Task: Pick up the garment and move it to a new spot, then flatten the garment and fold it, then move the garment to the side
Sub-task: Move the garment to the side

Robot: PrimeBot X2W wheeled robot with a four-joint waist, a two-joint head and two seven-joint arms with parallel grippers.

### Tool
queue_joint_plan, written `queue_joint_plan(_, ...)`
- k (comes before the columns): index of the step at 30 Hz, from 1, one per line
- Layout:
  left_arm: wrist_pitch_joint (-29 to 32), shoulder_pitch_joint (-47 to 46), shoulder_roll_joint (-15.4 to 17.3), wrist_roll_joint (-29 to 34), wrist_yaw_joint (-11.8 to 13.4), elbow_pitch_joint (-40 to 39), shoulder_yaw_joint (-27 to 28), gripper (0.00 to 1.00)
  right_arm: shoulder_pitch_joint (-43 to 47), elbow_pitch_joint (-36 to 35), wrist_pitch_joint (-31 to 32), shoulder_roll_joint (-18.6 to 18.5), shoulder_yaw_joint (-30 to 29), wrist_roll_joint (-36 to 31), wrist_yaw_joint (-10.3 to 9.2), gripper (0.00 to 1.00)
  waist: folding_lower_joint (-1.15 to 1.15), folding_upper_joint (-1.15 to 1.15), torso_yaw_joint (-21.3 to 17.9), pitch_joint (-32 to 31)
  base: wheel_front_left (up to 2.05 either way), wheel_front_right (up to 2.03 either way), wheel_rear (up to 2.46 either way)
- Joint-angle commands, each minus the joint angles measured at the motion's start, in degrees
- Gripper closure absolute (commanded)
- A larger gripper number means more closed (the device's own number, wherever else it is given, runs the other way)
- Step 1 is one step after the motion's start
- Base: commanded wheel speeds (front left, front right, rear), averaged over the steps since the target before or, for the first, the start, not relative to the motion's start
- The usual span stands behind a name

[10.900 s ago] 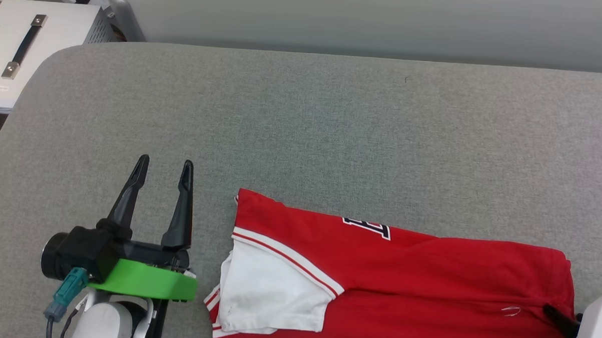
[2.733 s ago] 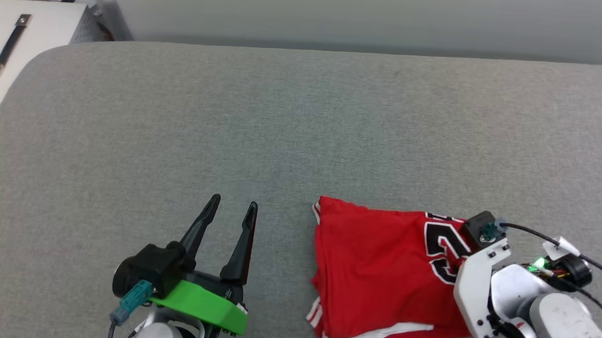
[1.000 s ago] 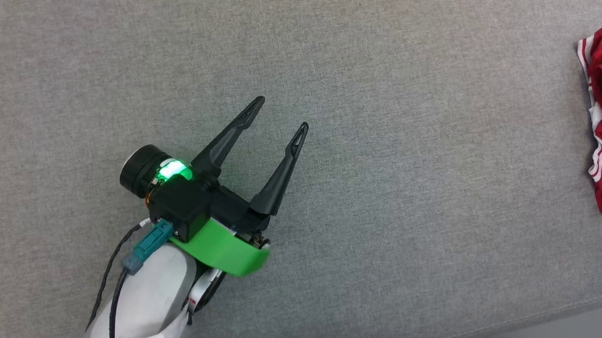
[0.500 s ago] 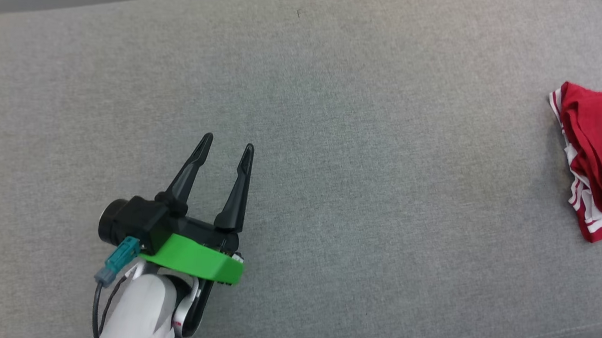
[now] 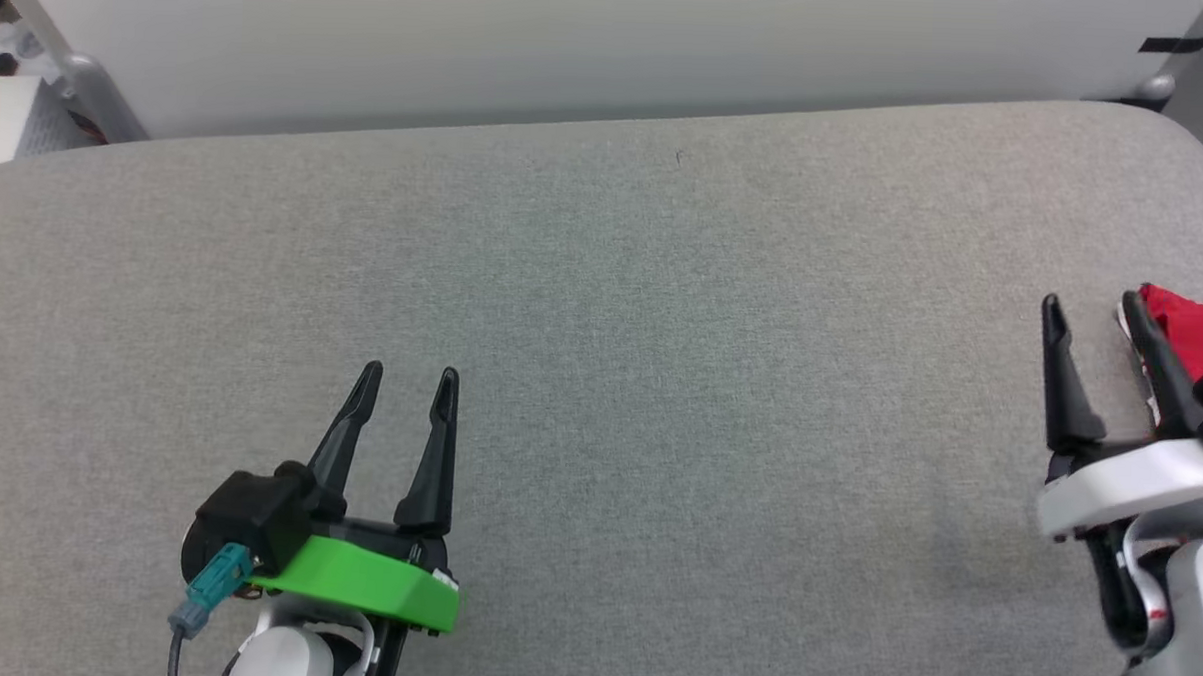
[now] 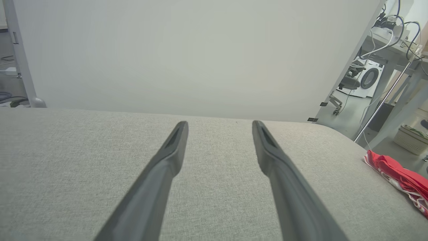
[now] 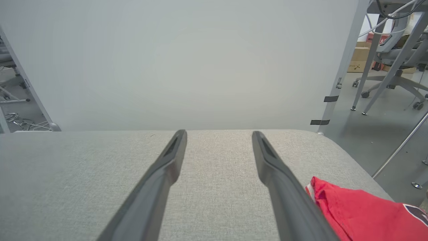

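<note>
The garment (image 5: 1197, 334) lies as a folded, slightly rumpled red bundle with white striped trim. It is just right of the right pincer (image 5: 1091, 300), by the rounded right end of the desk (image 5: 664, 280). The right pincer and the left pincer (image 5: 410, 371) are both released, their long dark fingers spread above grey woven padding and grasping nothing. The move-aside step looks done. Any next move need only steer clear of the soft, thin fabric.
</note>
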Motion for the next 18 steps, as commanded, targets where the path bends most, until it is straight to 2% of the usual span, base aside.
queue_joint_plan(1,-0.3,1.1,-0.3,-0.2,-0.2,0.4,0.6,0.0,1.8,-1.0,-0.9,1.2,0.1,0.6,-0.09,0.0,0.01,0.0,2.2,-2.6,0.0,0.0,0.0)
queue_joint_plan(8,-0.3,3.5,-1.4,1.3,-0.2,1.6,2.5,0.0,8.9,-3.7,-2.7,6.3,0.2,0.5,-0.09,0.0,0.01,0.0,3.0,-4.3,0.0,0.0,0.0)
queue_joint_plan(18,-0.3,6.0,-2.4,4.1,-0.2,3.3,4.5,0.0,14.0,-3.7,-3.3,9.3,1.6,-2.4,-0.09,0.0,0.01,0.0,3.7,-6.1,0.0,0.0,0.0)
